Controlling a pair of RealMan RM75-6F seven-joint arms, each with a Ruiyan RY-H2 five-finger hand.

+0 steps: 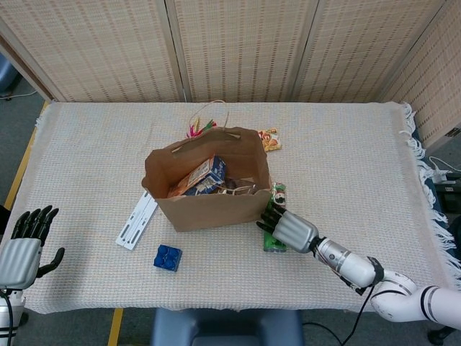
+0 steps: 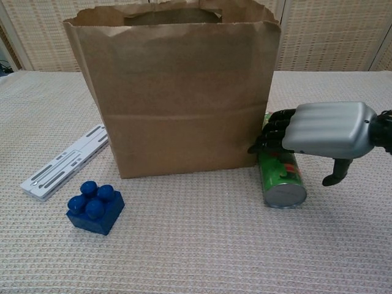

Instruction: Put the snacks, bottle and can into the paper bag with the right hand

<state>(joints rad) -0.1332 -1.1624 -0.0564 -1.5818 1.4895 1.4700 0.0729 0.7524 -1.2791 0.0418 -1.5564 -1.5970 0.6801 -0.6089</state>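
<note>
Lying on its side against the bag's (image 2: 177,92) right wall, the can (image 2: 280,173) has the right hand (image 2: 321,130) draped over it, fingers (image 2: 272,131) curled across its top, thumb apart; whether it grips is unclear. Left hand (image 1: 20,249) waits at the table (image 1: 346,158) edge, fingers spread, holding nothing.

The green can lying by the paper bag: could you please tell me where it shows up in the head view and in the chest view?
Head view: the green can lies lower centre, against the paper bag's right front corner, mostly covered by the right hand.
Chest view: the can lies right of centre, its silver end facing the camera, the hand over it.
Shared landmark: the blue block, front-left of the bag.
</note>
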